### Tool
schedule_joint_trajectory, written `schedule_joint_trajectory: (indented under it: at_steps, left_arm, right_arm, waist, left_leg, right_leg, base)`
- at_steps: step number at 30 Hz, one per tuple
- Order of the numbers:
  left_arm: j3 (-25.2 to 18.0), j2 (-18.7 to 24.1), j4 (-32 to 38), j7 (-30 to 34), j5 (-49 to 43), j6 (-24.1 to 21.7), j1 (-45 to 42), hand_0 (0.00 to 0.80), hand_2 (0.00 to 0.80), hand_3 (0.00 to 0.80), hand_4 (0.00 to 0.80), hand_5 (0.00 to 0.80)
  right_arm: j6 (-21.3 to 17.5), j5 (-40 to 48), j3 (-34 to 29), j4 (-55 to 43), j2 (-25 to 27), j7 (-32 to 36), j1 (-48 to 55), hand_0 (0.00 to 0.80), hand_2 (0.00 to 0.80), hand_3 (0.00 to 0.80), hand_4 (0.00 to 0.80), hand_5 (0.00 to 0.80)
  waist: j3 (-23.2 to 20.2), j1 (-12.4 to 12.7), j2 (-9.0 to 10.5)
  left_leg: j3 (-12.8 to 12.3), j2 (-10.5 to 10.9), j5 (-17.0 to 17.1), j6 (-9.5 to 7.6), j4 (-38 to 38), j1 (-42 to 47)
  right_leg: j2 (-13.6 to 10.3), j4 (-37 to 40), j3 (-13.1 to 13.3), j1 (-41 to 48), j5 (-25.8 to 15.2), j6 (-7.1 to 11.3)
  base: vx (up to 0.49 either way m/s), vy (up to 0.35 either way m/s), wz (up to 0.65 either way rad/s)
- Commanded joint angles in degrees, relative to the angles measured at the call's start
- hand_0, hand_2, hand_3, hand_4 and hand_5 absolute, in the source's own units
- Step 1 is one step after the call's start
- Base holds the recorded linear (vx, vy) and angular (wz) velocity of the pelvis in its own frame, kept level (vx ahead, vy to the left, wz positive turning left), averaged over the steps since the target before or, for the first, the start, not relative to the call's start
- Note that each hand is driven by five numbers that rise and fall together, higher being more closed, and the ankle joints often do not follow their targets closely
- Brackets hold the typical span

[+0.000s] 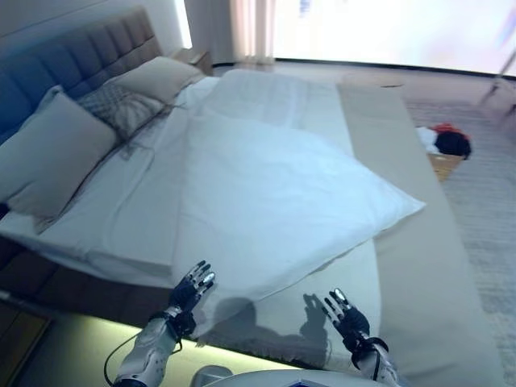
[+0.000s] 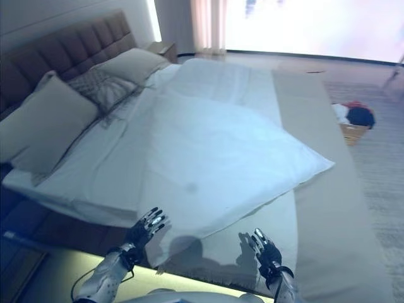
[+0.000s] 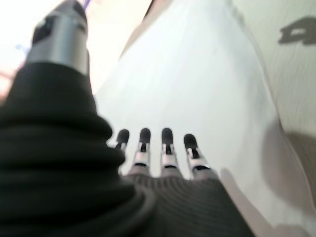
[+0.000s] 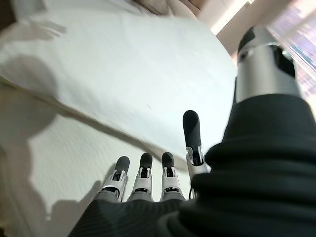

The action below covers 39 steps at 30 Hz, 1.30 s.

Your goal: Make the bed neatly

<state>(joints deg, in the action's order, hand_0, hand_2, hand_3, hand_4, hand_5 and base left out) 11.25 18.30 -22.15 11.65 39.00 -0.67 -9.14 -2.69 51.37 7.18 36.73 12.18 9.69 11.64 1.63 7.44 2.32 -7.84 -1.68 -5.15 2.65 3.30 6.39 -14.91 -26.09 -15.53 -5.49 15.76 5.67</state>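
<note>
A white duvet [image 1: 266, 193] lies skewed across the bed, one corner jutting over the beige runner [image 1: 403, 242] on the right. Its near edge runs slantwise over the bed from by my left hand to beyond my right. Beneath it the white sheet [image 1: 113, 210] shows on the left. Grey pillows [image 1: 48, 153] lean on the padded headboard [image 1: 72, 56] at the far left. My left hand [image 1: 189, 292] hovers open at the duvet's near corner, holding nothing. Over the sheet near the bed's front edge my right hand [image 1: 347, 316] is open too, fingers straight, empty.
A wicker basket [image 1: 443, 153] with red, white and dark clothes stands on the carpet right of the bed. A nightstand [image 1: 197, 58] sits by the headboard's far end. Bright windows with curtains [image 1: 250, 28] line the far wall.
</note>
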Motion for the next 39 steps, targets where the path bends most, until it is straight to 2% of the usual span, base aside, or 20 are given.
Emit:
schedule_joint_trajectory:
  at_steps: [1, 8, 13, 15, 16, 17, 20, 21, 22, 24, 27, 31, 33, 34, 35, 37, 39]
  left_arm:
    - [-4.0, 0.8, 4.8, 1.2, -1.1, -2.2, 2.8, 0.000, 0.000, 0.000, 0.000, 0.000]
    - [-3.7, 0.1, 5.5, 2.0, -1.7, -2.7, 1.1, 0.000, 0.000, 0.000, 0.000, 0.000]
    - [-3.2, -0.5, 5.7, 1.6, -0.3, -2.8, 2.0, 0.000, 0.000, 0.000, 0.000, 0.000]
    - [-2.7, -0.9, 5.6, 1.2, 0.1, -2.9, 1.9, 0.000, 0.000, 0.000, 0.000, 0.000]
    - [-2.3, -1.2, 5.8, 0.8, 0.5, -2.6, 1.8, 0.000, 0.000, 0.000, 0.000, 0.000]
    - [-1.9, -1.5, 5.5, 0.7, 0.7, -2.9, 1.7, 0.000, 0.000, 0.000, 0.000, 0.000]
    - [0.0, -1.4, 4.5, 1.2, 0.2, -4.2, 2.9, 0.000, 0.000, 0.000, 0.000, 0.000]
    - [0.7, -1.0, 3.8, 1.7, -0.1, -4.4, 4.6, 0.000, 0.000, 0.000, 0.000, 0.000]
    - [1.1, -0.8, 3.4, 2.1, -0.1, -4.3, 5.9, 0.000, 0.000, 0.000, 0.000, 0.000]
    - [1.4, -0.2, 3.3, 2.9, 0.1, -3.3, 7.7, 0.000, 0.000, 0.000, 0.000, 0.000]
    - [0.0, 1.3, 5.3, 3.8, 0.2, -0.6, 4.6, 0.000, 0.000, 0.000, 0.000, 0.000]
    - [-1.0, 4.1, 7.9, 5.2, 0.7, 1.1, 2.6, 0.000, 0.000, 0.000, 0.000, 0.000]
    - [-0.9, 5.1, 8.8, 6.0, 0.3, 1.8, 1.5, 0.000, 0.000, 0.000, 0.000, 0.000]
    - [-0.5, 5.5, 9.3, 6.0, 0.2, 1.3, 0.4, 0.000, 0.000, 0.000, 0.000, 0.000]
    - [0.4, 6.0, 10.6, 5.9, 0.9, 0.1, -0.3, 0.000, 0.000, 0.000, 0.000, 0.000]
    - [1.8, 6.7, 11.6, 4.3, 3.2, -0.3, 1.0, 0.000, 0.000, 0.000, 0.000, 0.000]
    - [3.0, 7.0, 11.0, 3.6, 6.3, -1.1, 3.4, 0.000, 0.000, 0.000, 0.000, 0.000]
  right_arm:
    - [-1.9, 1.2, -0.9, -0.8, -1.9, 2.5, -2.0, 0.000, 0.000, 0.000, 0.000, 0.000]
    - [-2.6, 2.3, -1.3, -1.2, -2.3, 2.6, -0.9, 0.000, 0.000, 0.000, 0.000, 0.000]
    - [-2.1, 3.1, -2.0, -0.1, -0.4, 3.7, -1.7, 0.000, 0.000, 0.000, 0.000, 0.000]
    - [-1.4, 4.6, -2.3, 0.4, 0.2, 3.9, -2.1, 0.000, 0.000, 0.000, 0.000, 0.000]
    - [-0.7, 6.2, -2.7, 0.9, 0.7, 3.5, -2.3, 0.000, 0.000, 0.000, 0.000, 0.000]
    - [-0.4, 7.4, -3.1, 1.9, 0.9, 3.9, -2.5, 0.000, 0.000, 0.000, 0.000, 0.000]
    - [0.1, 13.2, -4.3, 6.5, 1.9, 4.3, -5.6, 0.000, 0.000, 0.000, 0.000, 0.000]
    - [0.5, 15.1, -5.0, 8.0, 2.2, 5.2, -7.4, 0.000, 0.000, 0.000, 0.000, 0.000]
    - [0.8, 17.1, -5.3, 9.2, 2.4, 6.0, -8.7, 0.000, 0.000, 0.000, 0.000, 0.000]
    - [1.8, 21.4, -6.0, 11.9, 2.7, 8.1, -11.1, 0.000, 0.000, 0.000, 0.000, 0.000]
    - [3.2, 22.0, -8.5, 14.6, 2.8, 11.2, -11.6, 0.000, 0.000, 0.000, 0.000, 0.000]
    - [3.2, 22.5, -11.7, 15.6, 3.4, 12.8, -13.2, 0.000, 0.000, 0.000, 0.000, 0.000]
    - [5.5, 23.0, -14.2, 17.1, 4.6, 15.7, -13.5, 0.000, 0.000, 0.000, 0.000, 0.000]
    - [6.4, 23.3, -14.9, 17.6, 5.1, 16.2, -14.0, 0.000, 0.000, 0.000, 0.000, 0.000]
    - [7.2, 24.8, -15.0, 18.4, 7.1, 16.1, -16.0, 0.000, 0.000, 0.000, 0.000, 0.000]
    - [8.0, 24.3, -16.1, 21.2, 9.8, 15.5, -19.3, 0.000, 0.000, 0.000, 0.000, 0.000]
    - [7.6, 25.0, -16.9, 24.3, 12.5, 14.9, -23.4, 0.000, 0.000, 0.000, 0.000, 0.000]
  waist:
    - [3.5, 0.8, 3.44]
    - [2.5, 0.8, 4.01]
    - [3.5, 0.0, 3.73]
    - [4.1, 0.1, 3.54]
    - [4.2, 0.2, 3.21]
    - [4.3, 0.2, 2.71]
    - [4.7, 1.0, -0.08]
    - [5.3, 1.4, -0.71]
    - [5.6, 1.6, -0.95]
    - [6.1, 2.3, -1.57]
    - [6.4, 3.7, -1.88]
    - [7.2, 6.4, -1.68]
    - [8.1, 6.6, -1.64]
    - [8.2, 6.7, -1.71]
    - [9.2, 6.5, -1.36]
    - [10.2, 6.5, -2.32]
    - [12.0, 6.4, -3.59]
  left_leg:
    - [-0.6, 4.3, -1.3, -6.17, 1.4, -1.9]
    - [-1.8, 1.6, -2.4, -5.06, 5.3, -2.0]
    - [-2.2, 0.9, -6.5, -5.20, 14.8, -3.9]
    - [-1.8, 0.3, -4.4, -4.18, 19.9, -5.7]
    - [-1.6, -0.7, -2.4, -3.29, 20.4, -6.6]
    - [-1.2, -1.7, -0.7, -2.65, 18.2, -6.6]
    - [2.0, -6.8, 7.6, 1.16, 6.9, -6.9]
    - [2.1, -7.7, 8.7, 1.78, 6.6, -8.1]
    - [1.6, -7.6, 7.6, 1.73, 6.5, -8.6]
    - [1.2, -6.9, 5.1, 1.56, 5.9, -9.0]
    - [1.3, -5.2, 2.5, 0.99, 6.2, -7.7]
    - [2.0, -3.1, 0.5, -0.61, 8.0, -10.0]
    - [2.8, -1.5, -0.9, -2.24, 9.7, -10.8]
    - [3.3, -1.5, -2.0, -1.93, 10.1, -10.1]
    - [2.8, -0.7, -1.8, -1.74, 11.2, -11.1]
    - [2.7, -0.8, -3.2, -2.06, 13.7, -14.0]
    - [1.8, -1.9, -3.5, -2.38, 16.5, -17.6]
  right_leg:
    - [-1.3, 20.5, -1.2, -0.9, -27.5, 5.37]
    - [0.4, 20.1, -2.1, 3.3, -23.3, 4.08]
    - [0.8, 16.8, -2.7, 3.0, -19.7, 2.66]
    - [1.4, 16.8, -3.1, 3.6, -18.9, 1.50]
    - [1.9, 17.3, -3.1, 4.2, -18.7, 1.00]
    - [2.3, 17.5, -3.0, 4.7, -18.5, 0.86]
    - [3.6, 17.5, -2.9, 5.6, -16.4, 0.78]
    - [3.0, 17.0, -3.5, 5.3, -15.7, 0.87]
    - [2.0, 16.6, -4.2, 4.8, -15.7, 1.18]
    - [-1.1, 14.6, -5.9, 2.9, -16.3, 2.46]
    - [-5.2, 13.3, -7.2, 2.7, -18.1, 4.17]
    - [-10.5, 9.5, -6.9, -0.3, -19.3, 5.64]
    - [-13.6, 2.8, -4.1, -5.1, -22.7, 6.40]
    - [-14.3, 3.2, -3.7, -6.0, -22.8, 7.25]
    - [-14.1, 7.6, -3.9, -7.6, -25.2, 7.29]
    - [-13.4, 9.2, -2.8, -9.2, -24.6, 7.28]
    - [-14.2, 7.7, -2.5, -12.9, -25.0, 6.99]
  base:
    - [0.057, -0.243, -0.05]
    - [0.065, -0.213, 0.06]
    - [0.042, -0.136, 0.14]
    - [0.071, -0.074, 0.10]
    - [0.074, 0.009, -0.01]
    - [0.072, 0.100, -0.08]
    - [0.038, 0.195, -0.01]
    - [-0.015, 0.222, 0.04]
    - [-0.016, 0.230, 0.00]
    - [0.082, 0.245, 0.07]
    - [0.286, 0.222, 0.14]
    - [0.087, 0.148, 0.11]
    - [0.163, 0.162, 0.33]
    - [0.133, 0.051, 0.46]
    - [0.043, 0.005, 0.35]
    - [-0.128, 0.014, 0.14]
    - [-0.271, 0.015, 0.09]
